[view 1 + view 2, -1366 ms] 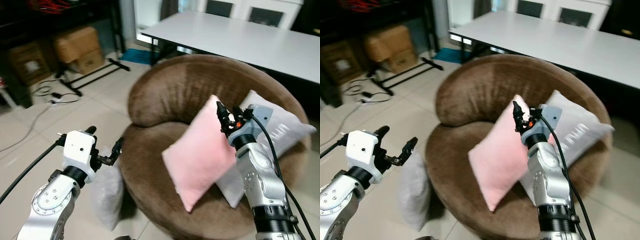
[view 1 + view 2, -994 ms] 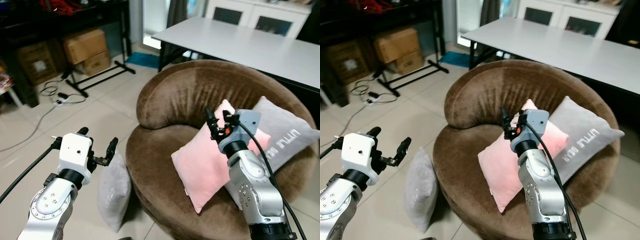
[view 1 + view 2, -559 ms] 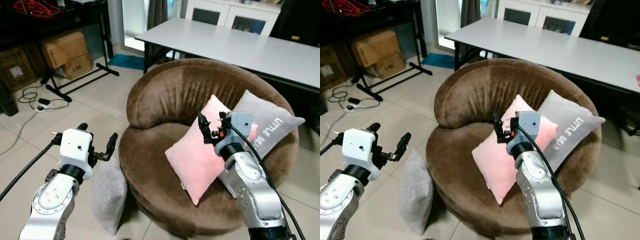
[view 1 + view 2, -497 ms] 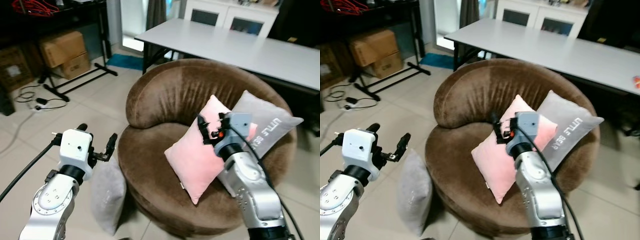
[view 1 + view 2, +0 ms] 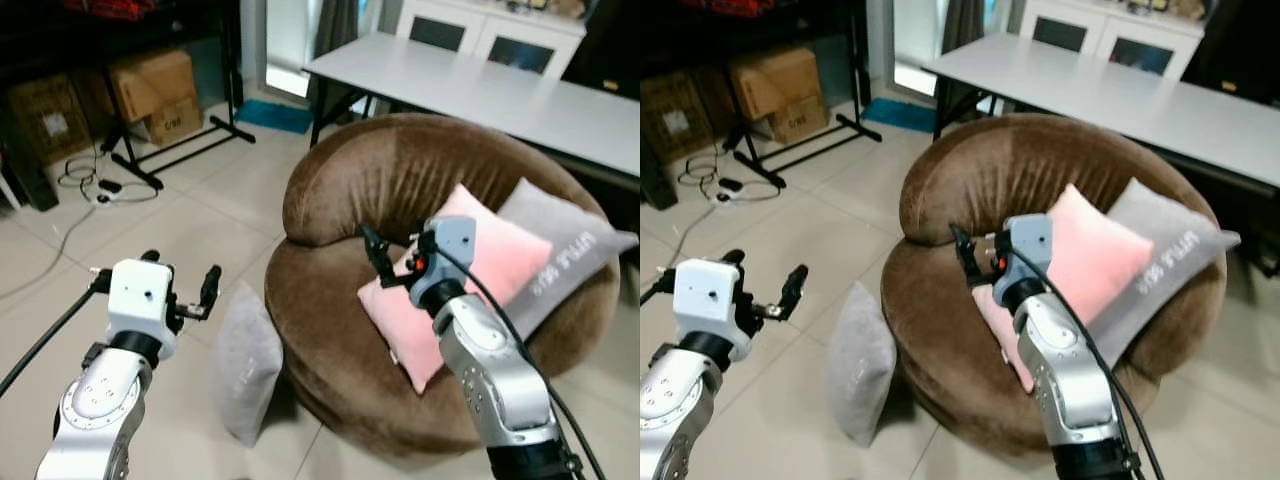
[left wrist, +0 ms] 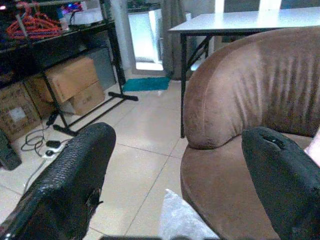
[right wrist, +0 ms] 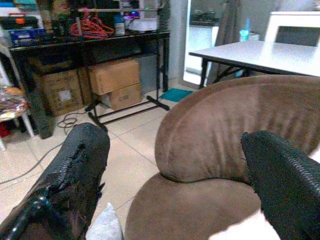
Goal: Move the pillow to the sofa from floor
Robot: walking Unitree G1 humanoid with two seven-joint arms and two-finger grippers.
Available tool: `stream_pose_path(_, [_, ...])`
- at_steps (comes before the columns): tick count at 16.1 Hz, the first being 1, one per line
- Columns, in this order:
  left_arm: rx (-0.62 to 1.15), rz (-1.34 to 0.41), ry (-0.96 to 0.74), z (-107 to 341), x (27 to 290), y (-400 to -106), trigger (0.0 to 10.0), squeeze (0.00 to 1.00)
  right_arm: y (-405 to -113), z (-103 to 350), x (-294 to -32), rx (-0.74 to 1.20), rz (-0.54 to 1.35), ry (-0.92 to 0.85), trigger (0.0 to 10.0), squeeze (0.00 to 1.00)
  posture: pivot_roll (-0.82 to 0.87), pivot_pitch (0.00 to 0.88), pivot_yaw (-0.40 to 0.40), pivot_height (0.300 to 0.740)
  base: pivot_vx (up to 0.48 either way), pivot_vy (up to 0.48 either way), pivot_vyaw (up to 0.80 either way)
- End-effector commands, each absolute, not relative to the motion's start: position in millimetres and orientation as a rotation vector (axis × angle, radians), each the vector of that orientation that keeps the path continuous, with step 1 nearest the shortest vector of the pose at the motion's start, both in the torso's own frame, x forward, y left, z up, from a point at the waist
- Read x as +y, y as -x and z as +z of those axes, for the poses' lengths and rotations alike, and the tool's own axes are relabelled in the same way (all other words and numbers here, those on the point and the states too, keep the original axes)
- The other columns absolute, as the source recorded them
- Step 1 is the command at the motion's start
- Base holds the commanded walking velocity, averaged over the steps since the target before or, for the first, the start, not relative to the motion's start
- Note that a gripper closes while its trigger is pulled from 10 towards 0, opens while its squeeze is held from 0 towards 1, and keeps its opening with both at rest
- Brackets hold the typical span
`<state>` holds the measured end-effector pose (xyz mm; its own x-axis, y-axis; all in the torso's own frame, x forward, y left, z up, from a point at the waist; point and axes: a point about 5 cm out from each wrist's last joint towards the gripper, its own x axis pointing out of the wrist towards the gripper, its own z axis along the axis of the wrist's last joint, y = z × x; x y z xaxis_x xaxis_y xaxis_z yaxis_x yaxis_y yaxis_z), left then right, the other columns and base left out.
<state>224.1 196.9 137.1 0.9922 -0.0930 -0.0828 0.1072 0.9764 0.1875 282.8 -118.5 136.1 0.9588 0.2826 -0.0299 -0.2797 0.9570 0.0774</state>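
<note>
While the grey pillow [image 5: 247,372] leans against the sofa [image 5: 330,330] on the floor, both grippers, left [image 5: 180,285] and right [image 5: 392,255], hover empty, fingers wide.

One printed text is partly legible: white capital lettering on the grey pillow [image 5: 570,262] lying on the brown sofa [image 5: 340,330], beginning "LITTLE"; the second word cannot be read. The label on a cardboard box [image 5: 48,124] is too blurred to read.
</note>
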Motion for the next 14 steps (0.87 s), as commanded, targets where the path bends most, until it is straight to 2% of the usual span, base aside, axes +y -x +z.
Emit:
stream_pose_path(1, [0.074, -0.113, -0.194, 137, 193, -225, 10.0, 0.0, -285, 138, -125, 0.038, 0.256, -0.065, 10.0, 1.0, 0.0, 0.0, -0.056, 0.74, 0.0, 0.27, 0.0])
stream_pose_path(3, [0.067, -0.1, -0.175, 137, 193, -226, 10.0, 0.0, -285, 137, -125, 0.069, 0.265, -0.062, 10.0, 1.0, -0.01, 0.0, -0.051, 0.74, 0.0, 0.137, 0.0])
stream_pose_path(4, [0.067, -0.098, -0.161, 137, 193, -227, 10.0, 0.11, -284, 137, -123, 0.068, 0.284, -0.035, 10.0, 1.0, 0.0, 0.0, -0.051, 0.74, 0.0, 0.0, 0.0])
stream_pose_path(5, [0.073, -0.101, -0.158, 136, 193, -227, 10.0, 0.93, -284, 137, -122, 0.066, 0.292, -0.029, 10.0, 1.0, 0.0, 0.0, -0.051, 0.74, 0.0, 0.0, 0.58])
stream_pose_path(6, [0.081, -0.1, -0.161, 136, 193, -227, 10.0, 1.0, -284, 138, -120, 0.058, 0.297, -0.025, 10.0, 1.0, -0.01, 0.0, -0.049, 0.74, 0.0, 0.0, 0.8])
stream_pose_path(9, [0.075, -0.091, -0.16, 137, 196, -228, 10.0, 1.0, -286, 142, -122, 0.016, 0.289, 0.081, 10.0, 1.0, 0.0, 0.0, -0.049, 0.74, 0.0, 0.0, 0.8])
stream_pose_path(10, [0.069, -0.089, -0.161, 138, 198, -228, 10.0, 1.0, -285, 145, -120, -0.011, 0.302, 0.011, 10.0, 1.0, 0.0, 0.0, -0.05, 0.74, 0.0, 0.0, 0.79])
stream_pose_path(14, [0.059, -0.077, -0.16, 140, 201, -228, 10.0, 1.0, -282, 143, -111, 0.012, 0.378, 0.002, 10.0, 1.0, 0.0, 0.0, -0.049, 0.74, 0.0, 0.0, 0.78])
